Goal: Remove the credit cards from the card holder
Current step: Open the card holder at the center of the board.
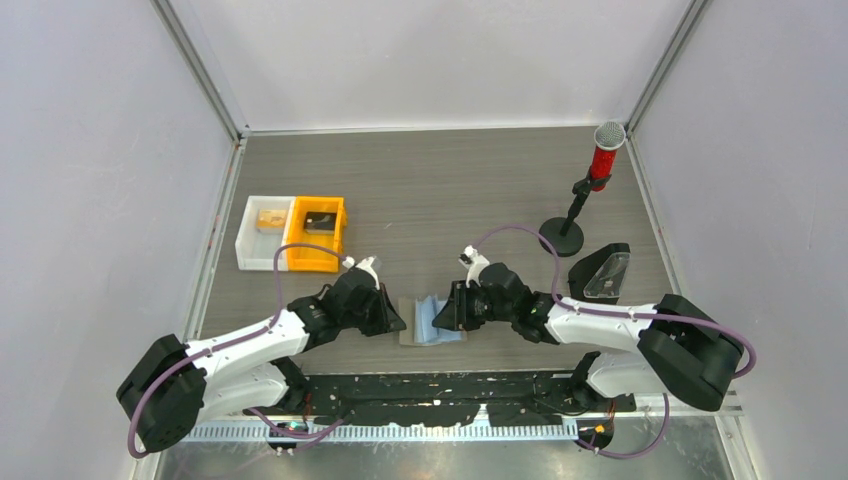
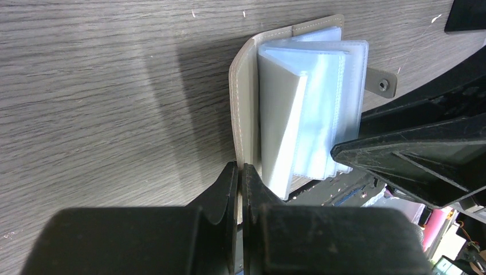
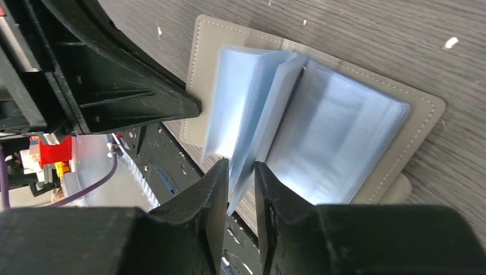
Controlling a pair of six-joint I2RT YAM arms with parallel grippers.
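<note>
The grey card holder (image 1: 410, 322) lies spread open on the table near its front edge, between my two grippers. Its clear sleeves are light blue and look empty. My left gripper (image 2: 240, 169) is shut on the edge of the holder's left cover (image 2: 243, 97). My right gripper (image 3: 240, 172) is part open around a raised light blue sleeve that stands up from the holder (image 3: 424, 114). Only some of the other sleeves (image 3: 338, 143) lie flat. In the top view the left gripper (image 1: 398, 325) and right gripper (image 1: 447, 318) face each other across the holder.
A white bin (image 1: 262, 232) and an orange bin (image 1: 315, 235) stand at the back left. A red microphone on a black stand (image 1: 603, 155) and a black wedge-shaped stand (image 1: 603, 272) are at the right. The table's front edge runs just below the holder.
</note>
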